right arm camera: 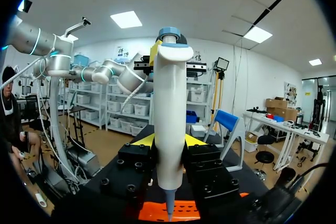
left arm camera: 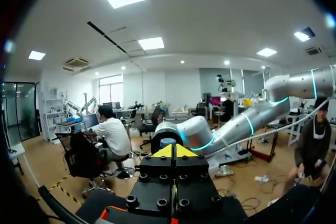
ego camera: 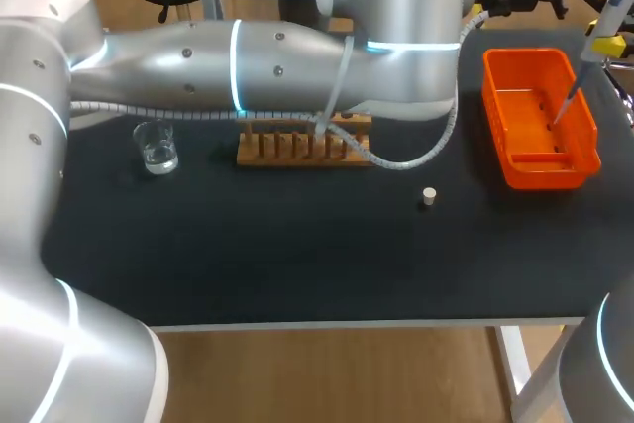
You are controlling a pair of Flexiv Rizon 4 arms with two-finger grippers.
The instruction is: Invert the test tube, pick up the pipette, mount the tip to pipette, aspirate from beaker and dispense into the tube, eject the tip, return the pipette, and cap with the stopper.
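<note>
From above, the black table (ego camera: 297, 255) has a small glass beaker (ego camera: 157, 146) with a little clear water in it, standing near the left side. Just beside it, toward the middle, is a wooden rack (ego camera: 302, 143) with a row of pegs. A thin white cable hangs in front of the rack, and I cannot tell if a tube is there. A little white stopper (ego camera: 429, 196) sits alone on the table, between the rack and an orange bin (ego camera: 584, 160) at the right side. The big silver left arm (ego camera: 277, 61) comes in from the left and goes across the back of the table, over the rack. At the right edge, the right gripper (ego camera: 606, 43) holds the pipette (ego camera: 612, 12) tilted, with its thin end pointing down into the orange bin. In the left wrist view, the left gripper (left arm camera: 173, 150) has its two yellow tips pressed together with nothing between them. It is up in the air, and a bit of the orange bin shows under it. In the right wrist view, the right gripper pinches the white pipette from both sides. The pipette stands up tall with its blue cap on top. Its thin pointed end hangs over the orange bin below, and I cannot tell if it touches.
</note>
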